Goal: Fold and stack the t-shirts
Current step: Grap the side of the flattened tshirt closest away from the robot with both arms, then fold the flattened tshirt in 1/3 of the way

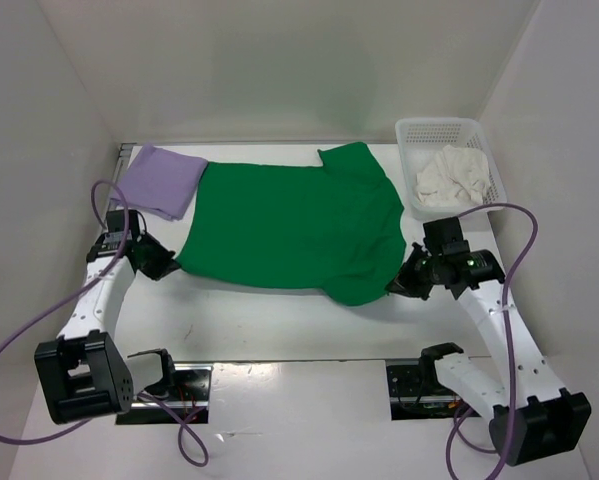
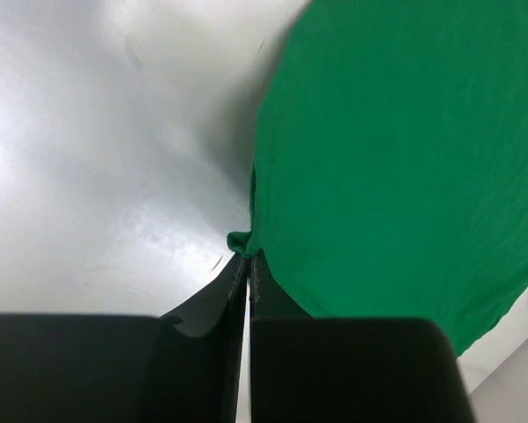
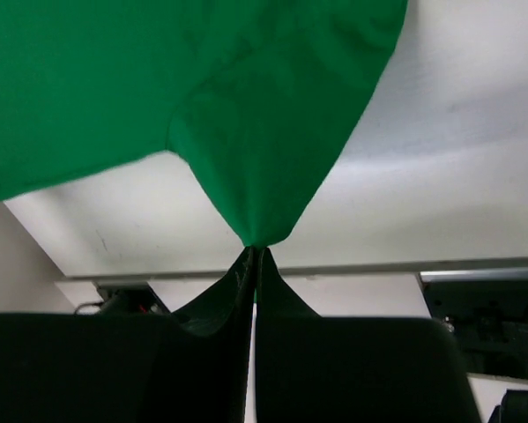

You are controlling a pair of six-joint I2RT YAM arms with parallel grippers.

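A bright green t-shirt (image 1: 289, 225) lies spread across the middle of the table. My left gripper (image 1: 169, 265) is shut on its left hem corner; the wrist view shows the green t-shirt (image 2: 396, 159) pinched at the left gripper's (image 2: 249, 257) tips. At the right, my right gripper (image 1: 397, 287) is shut on the lower right corner, and there the green t-shirt (image 3: 264, 115) is drawn to a point at the right gripper's (image 3: 256, 248) tips. A folded lavender t-shirt (image 1: 161, 180) rests at the back left. The cream-white t-shirt (image 1: 449, 180) sits crumpled in the basket.
A white mesh basket (image 1: 414, 135) stands at the back right by the wall. White walls enclose the table (image 1: 249, 320) on three sides. Purple cables loop beside both arm bases at the near edge.
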